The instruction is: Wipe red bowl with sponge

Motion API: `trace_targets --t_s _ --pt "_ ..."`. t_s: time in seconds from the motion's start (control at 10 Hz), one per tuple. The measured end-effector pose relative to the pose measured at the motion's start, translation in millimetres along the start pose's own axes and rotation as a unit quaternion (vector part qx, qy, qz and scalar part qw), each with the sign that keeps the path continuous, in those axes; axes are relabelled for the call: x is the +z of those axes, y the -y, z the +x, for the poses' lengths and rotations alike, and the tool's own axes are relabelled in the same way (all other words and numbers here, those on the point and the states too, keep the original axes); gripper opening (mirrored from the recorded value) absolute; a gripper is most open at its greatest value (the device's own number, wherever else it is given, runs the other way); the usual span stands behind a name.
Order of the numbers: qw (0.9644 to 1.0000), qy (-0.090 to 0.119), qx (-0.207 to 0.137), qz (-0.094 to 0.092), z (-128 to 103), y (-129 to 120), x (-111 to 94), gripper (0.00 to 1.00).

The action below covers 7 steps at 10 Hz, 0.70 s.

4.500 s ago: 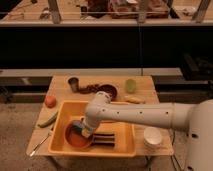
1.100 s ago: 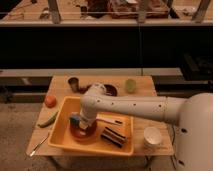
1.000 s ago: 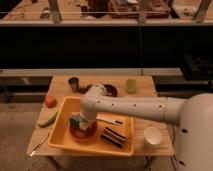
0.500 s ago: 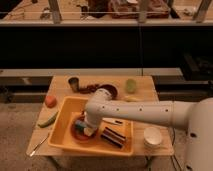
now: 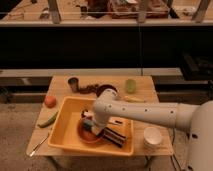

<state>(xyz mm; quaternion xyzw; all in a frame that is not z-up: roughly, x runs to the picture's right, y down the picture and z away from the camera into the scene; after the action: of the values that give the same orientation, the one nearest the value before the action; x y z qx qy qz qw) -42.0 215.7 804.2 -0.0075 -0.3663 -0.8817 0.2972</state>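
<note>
Your gripper (image 5: pixel 91 125) is down inside the yellow tub (image 5: pixel 67 136) on the desk (image 5: pixel 145 92), directly over the red bowl (image 5: pixel 86 135). The sponge (image 5: pixel 88 123) sits at the gripper's tip, against the bowl's inside. You cannot tell whether the fingers are spread or pinched. A white cup (image 5: pixel 152 136) stands beside the tub.

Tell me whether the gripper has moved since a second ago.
Yes. The gripper has shifted slightly right and nearer over the red bowl, judged against the yellow tub's left wall.
</note>
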Motion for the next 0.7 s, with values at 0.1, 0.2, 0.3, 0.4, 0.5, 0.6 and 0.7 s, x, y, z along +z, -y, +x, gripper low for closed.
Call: trace_targets --t_s 0.1,0.2,0.3,0.4,0.5,0.6,0.7 --pt "1.0 -0.003 0.005 -0.005 2.5 -7.0 -4.1 0.0" --pt "0.9998 -0.011 0.008 -0.013 8.8 -14.8 -14.3 0.0" --pt "0.9996 -0.019 0.008 -0.02 16.3 -21.2 -25.5 0.0" --pt "0.9994 -0.024 0.007 -0.023 20.1 -23.3 -30.5 0.0" --pt "0.9992 -0.029 -0.005 -0.027 33.0 -19.0 -34.2 0.0" --pt "0.9991 -0.031 -0.011 -0.027 41.8 -14.4 -32.8 0.0" --pt "0.9989 -0.035 -0.019 -0.027 55.9 -7.8 -30.8 0.0"
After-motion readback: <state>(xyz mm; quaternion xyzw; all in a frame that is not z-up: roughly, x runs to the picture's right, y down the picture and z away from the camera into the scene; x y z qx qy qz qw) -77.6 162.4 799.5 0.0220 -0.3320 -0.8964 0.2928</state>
